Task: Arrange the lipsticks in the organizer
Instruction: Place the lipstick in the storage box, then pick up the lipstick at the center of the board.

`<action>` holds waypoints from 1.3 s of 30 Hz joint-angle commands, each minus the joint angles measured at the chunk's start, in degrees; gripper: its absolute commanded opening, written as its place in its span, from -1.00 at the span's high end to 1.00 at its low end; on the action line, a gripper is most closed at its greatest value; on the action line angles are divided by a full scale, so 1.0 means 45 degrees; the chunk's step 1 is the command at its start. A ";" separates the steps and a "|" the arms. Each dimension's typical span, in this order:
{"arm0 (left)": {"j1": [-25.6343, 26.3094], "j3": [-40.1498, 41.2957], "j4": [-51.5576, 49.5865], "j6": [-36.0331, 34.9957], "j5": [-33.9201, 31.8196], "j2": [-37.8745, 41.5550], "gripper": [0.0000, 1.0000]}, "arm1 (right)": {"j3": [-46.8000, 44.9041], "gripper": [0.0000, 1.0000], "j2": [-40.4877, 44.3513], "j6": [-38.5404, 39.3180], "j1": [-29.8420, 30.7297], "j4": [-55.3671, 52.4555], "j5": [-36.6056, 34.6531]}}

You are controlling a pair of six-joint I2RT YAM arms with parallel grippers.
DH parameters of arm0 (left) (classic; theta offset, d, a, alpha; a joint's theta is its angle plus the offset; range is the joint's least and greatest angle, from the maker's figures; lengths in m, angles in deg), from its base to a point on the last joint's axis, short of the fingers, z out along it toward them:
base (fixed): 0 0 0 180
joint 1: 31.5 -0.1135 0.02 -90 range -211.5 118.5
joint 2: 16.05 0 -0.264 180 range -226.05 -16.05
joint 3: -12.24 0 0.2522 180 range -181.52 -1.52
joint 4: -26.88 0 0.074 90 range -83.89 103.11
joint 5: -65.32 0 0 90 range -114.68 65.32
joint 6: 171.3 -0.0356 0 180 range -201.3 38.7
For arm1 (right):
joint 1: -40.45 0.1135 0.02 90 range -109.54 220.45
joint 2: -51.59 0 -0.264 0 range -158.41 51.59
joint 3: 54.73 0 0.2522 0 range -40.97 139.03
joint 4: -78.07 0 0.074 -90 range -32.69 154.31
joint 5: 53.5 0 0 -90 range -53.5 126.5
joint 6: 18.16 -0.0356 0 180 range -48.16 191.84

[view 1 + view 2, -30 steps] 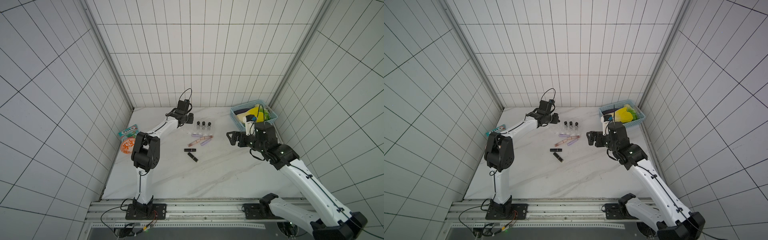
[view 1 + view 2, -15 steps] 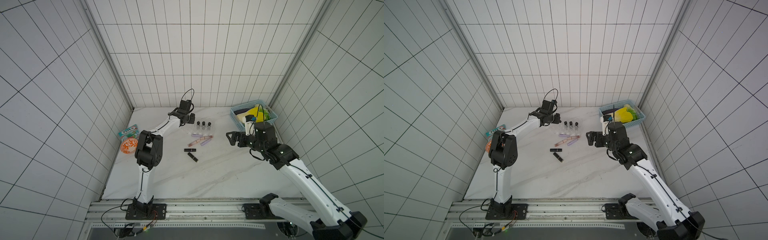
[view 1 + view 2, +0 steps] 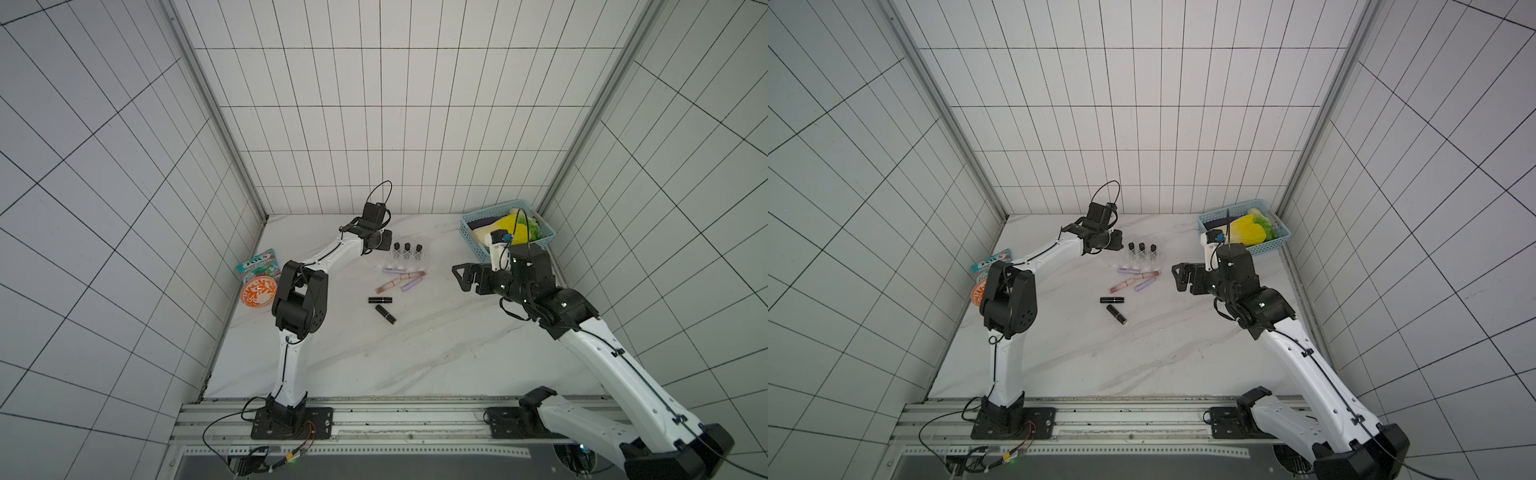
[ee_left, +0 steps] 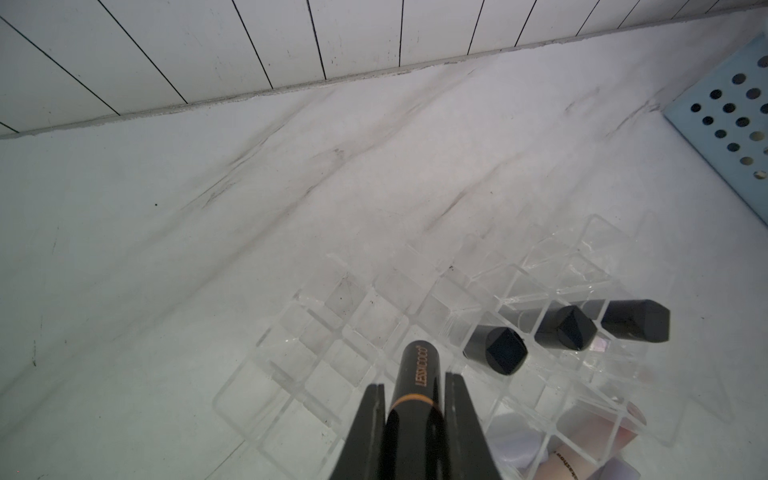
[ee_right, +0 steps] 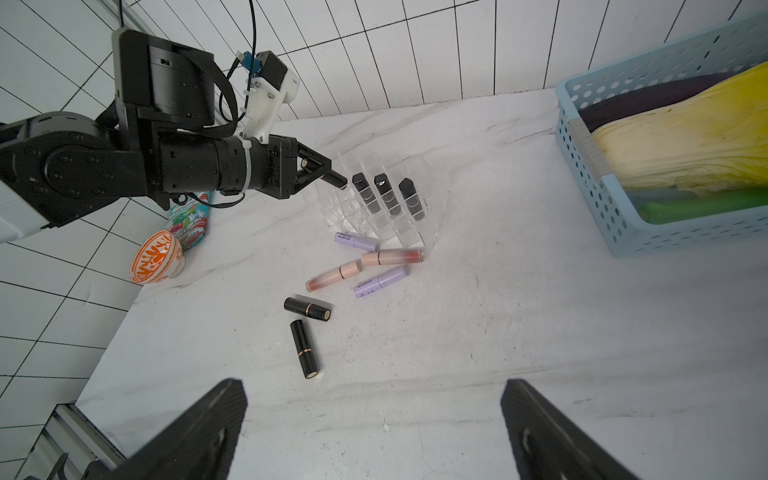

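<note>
Caught mid-placement: a black lipstick (image 4: 417,361) pinched firmly in the left end effector (image 4: 415,382), tip at the edge of the clear organizer (image 4: 328,332) toward the back of the worktop (image 3: 415,357). Already seated in one row of that holder, side by side and leaning back: three black tubes (image 5: 388,195). Lying loose just in front of it: two lilac tubes (image 5: 355,241), two slim pink ones (image 5: 392,257) and two more black ones (image 5: 307,309). Off to the side, well apart from the organizer, hanging above bare worktop with jaws spread wide and nothing between them: the right end effector (image 5: 372,386).

To finish the step cleanly, judging from here: pick the empty cell beside the nearest standing tube, tilt the held lipstick to match the lean of its neighbours, and lower along that line rather than straight down. Go slowly (clear walls, hard to read; holder probably light enough to skid). Let go only once seated on the cell floor, then back out along the same line without brushing the row.
</note>
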 commanded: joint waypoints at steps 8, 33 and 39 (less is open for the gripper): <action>0.0080 -0.0247 -0.0373 -0.0252 -0.0615 -0.0337 0.30 | -0.0245 -1.00 -0.0207 0.0120 -0.0093 0.0139 0.0421; -0.1323 1.2213 0.5864 0.4110 0.0086 1.3006 -0.69 | 0.2607 -0.82 -0.6308 0.2543 0.1147 -0.2666 0.1294; -0.2525 1.4756 0.7120 0.5222 0.0974 1.4331 -0.69 | 0.4905 -0.77 -0.9450 0.2988 0.2963 -0.3439 0.0530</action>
